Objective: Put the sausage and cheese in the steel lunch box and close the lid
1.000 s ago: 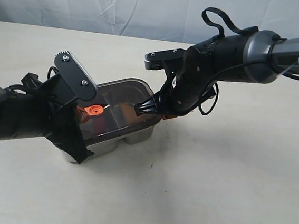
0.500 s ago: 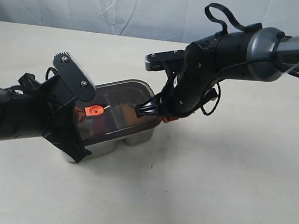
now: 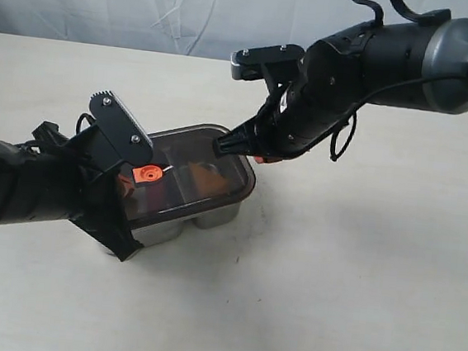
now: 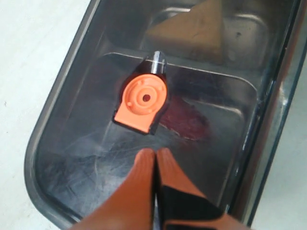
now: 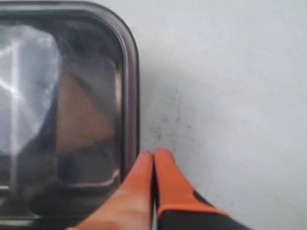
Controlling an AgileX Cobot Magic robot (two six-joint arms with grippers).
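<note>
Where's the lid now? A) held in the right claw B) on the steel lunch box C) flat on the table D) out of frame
B: the lid covers the steel lunch box, cheese and sausage showing through it.

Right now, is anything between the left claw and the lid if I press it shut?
Nothing visible. The shut left claw is directly over the lid, beside its orange valve; the sausage and cheese lie under it, inside the steel lunch box.
</note>
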